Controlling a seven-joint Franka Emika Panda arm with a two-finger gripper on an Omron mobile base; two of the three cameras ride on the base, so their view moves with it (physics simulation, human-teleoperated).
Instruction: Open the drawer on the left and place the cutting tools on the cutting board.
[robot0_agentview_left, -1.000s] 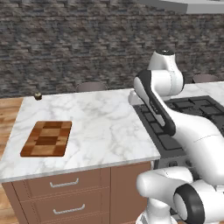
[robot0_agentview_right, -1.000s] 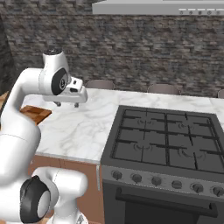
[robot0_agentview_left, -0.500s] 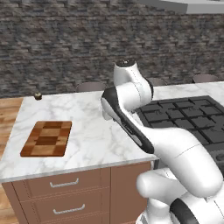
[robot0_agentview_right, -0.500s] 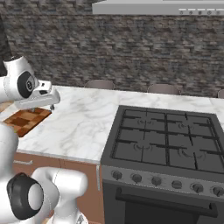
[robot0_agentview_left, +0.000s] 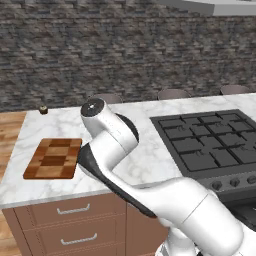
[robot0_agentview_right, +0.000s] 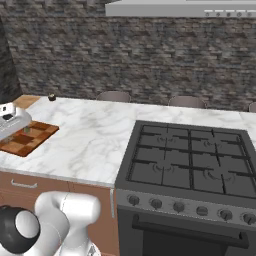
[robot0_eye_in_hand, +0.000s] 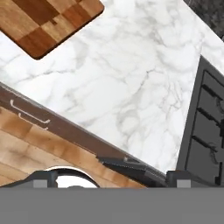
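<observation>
Left base view: checkered dark-brown and tan rectangular wooden cutting board (robot0_agentview_left: 53, 158) lies flat near the left edge of the white marble desk (robot0_agentview_left: 150, 155). Top reddish-brown wooden drawer (robot0_agentview_left: 70, 211) with thin silver bar handle sits closed under the desk's front-left edge. Hand view: gripper (robot0_eye_in_hand: 109, 177) jaws spread wide, holding nothing, above the front edge.

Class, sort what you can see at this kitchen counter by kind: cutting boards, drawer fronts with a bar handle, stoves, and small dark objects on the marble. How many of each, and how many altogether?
Checkered cutting board: 1
Drawer fronts with a bar handle: 2, the upper drawer and the lower drawer, both closed
Gas stove: 1
Small dark object at the far corner of the marble: 1
Total: 5
</observation>
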